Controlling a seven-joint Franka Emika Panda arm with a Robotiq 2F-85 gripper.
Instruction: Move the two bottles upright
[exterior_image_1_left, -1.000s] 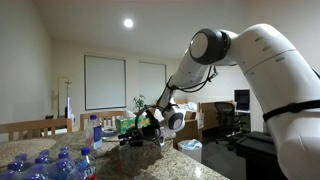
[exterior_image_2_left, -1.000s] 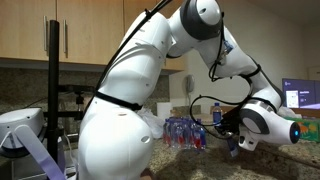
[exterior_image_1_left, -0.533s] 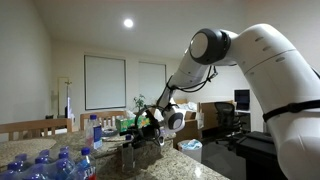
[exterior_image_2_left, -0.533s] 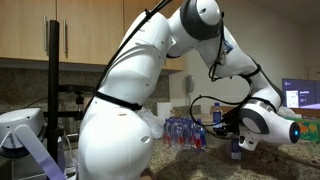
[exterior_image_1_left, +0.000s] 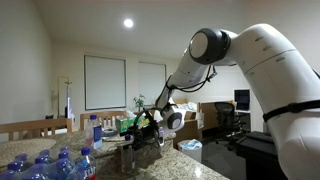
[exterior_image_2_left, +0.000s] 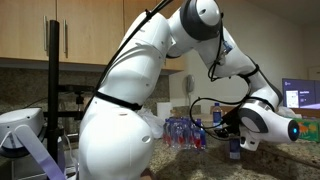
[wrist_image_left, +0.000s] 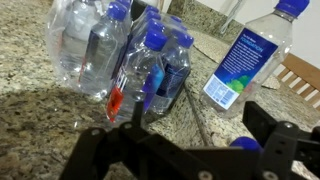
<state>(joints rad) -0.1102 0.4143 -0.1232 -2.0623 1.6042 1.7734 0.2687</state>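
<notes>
Blue-capped bottle (exterior_image_2_left: 235, 152) now sits upright on the table (wrist_image_left: 40, 120), lowered by gripper (wrist_image_left: 215, 150); released; first bottle likely righted

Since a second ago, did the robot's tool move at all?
Only its fingers, which opened. The tool itself held its place, judged against the bottle pack, which stayed put.

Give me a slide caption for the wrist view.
Open gripper over granite counter, wrapped bottle pack ahead, single blue-capped bottle to its right.
</notes>
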